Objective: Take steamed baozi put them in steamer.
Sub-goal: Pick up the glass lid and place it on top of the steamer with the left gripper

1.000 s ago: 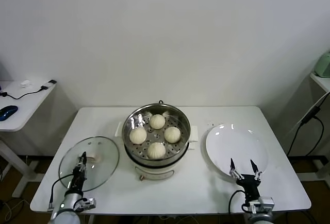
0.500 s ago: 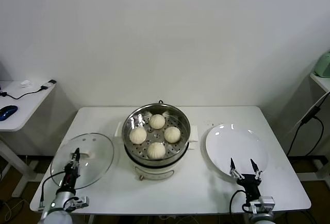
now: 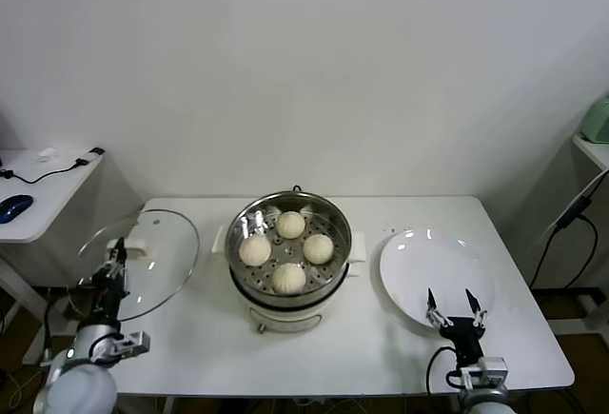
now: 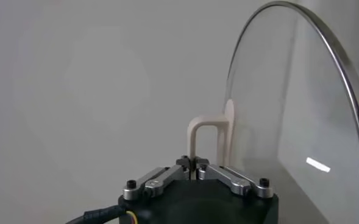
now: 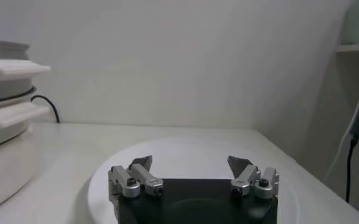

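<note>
1. Four baozi point(image 3: 288, 251) sit inside the steamer point(image 3: 289, 247), spread over its perforated tray, each apart from the others.
2. The steamer stands mid-table point(image 3: 314, 357) on its white base, uncovered.
3. The left gripper point(image 3: 116, 264) is at the table's left edge, jaws clenched on the cream handle point(image 4: 211, 141) of the glass lid point(image 3: 136, 261).
4. The lid is lifted off the table and tilted, left of the steamer and apart from it.
5. In the left wrist view the handle sticks up between the pinched fingertips, with the lid's metal rim point(image 4: 325, 61) curving beside it.
6. The plate point(image 3: 437, 276) lies right of the steamer, just beside its base.
7. The right gripper point(image 3: 455, 306) hangs over the plate's near edge, jaws spread wide, grasping nothing.
</note>
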`<move>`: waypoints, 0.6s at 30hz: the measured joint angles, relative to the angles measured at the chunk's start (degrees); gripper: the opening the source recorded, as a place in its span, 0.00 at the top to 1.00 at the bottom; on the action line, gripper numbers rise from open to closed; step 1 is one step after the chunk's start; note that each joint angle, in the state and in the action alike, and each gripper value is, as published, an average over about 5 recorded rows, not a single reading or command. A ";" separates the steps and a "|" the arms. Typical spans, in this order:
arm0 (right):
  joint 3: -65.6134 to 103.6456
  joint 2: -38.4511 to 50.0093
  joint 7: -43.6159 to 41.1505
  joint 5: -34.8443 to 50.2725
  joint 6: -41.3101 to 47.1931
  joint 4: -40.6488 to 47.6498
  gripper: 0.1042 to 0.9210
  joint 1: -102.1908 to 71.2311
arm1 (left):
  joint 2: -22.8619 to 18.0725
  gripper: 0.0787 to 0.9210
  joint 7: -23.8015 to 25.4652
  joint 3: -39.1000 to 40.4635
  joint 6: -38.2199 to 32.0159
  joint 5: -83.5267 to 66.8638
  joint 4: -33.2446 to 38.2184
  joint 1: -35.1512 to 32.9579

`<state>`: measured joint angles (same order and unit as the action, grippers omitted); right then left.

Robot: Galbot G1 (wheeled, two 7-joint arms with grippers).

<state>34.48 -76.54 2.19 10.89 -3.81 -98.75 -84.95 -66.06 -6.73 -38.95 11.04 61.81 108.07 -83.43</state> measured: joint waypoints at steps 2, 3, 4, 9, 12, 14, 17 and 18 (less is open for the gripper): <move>-0.04 0.14 0.03 -0.52 0.35 -0.15 0.12 0.10 | 0.01 0.94 2.21 0.93 2.28 0.09 2.64 0.48; -0.05 0.16 0.04 -0.83 0.45 -0.17 0.12 0.17 | -0.01 0.94 3.23 1.55 3.37 0.32 3.84 0.81; -0.06 0.16 0.05 -1.15 0.51 -0.18 0.12 0.24 | -0.07 0.94 4.20 2.27 4.44 0.67 4.97 1.18; -0.46 -0.06 0.11 -2.57 0.32 -0.09 0.12 0.80 | -0.97 0.94 8.63 7.46 9.55 3.89 9.43 3.52; -0.82 -0.17 0.10 -3.22 0.14 -0.06 0.12 0.99 | -2.15 0.94 11.01 11.56 12.45 6.54 10.84 5.35; -1.06 -0.18 0.09 -3.65 0.02 -0.04 0.12 0.99 | -3.19 0.94 12.47 14.45 14.24 8.56 11.42 6.72; -1.30 -0.21 0.06 -4.20 -0.30 0.18 0.12 0.92 | -4.94 0.94 14.57 18.75 16.60 11.80 11.81 8.90; -1.34 -0.22 0.04 -4.33 -0.44 0.30 0.12 0.88 | -5.55 0.94 15.23 20.15 17.31 12.91 11.85 9.64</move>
<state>33.14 -76.76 2.24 6.56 -4.25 -98.45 -84.07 -71.61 8.50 -18.80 28.35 74.72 119.92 -73.79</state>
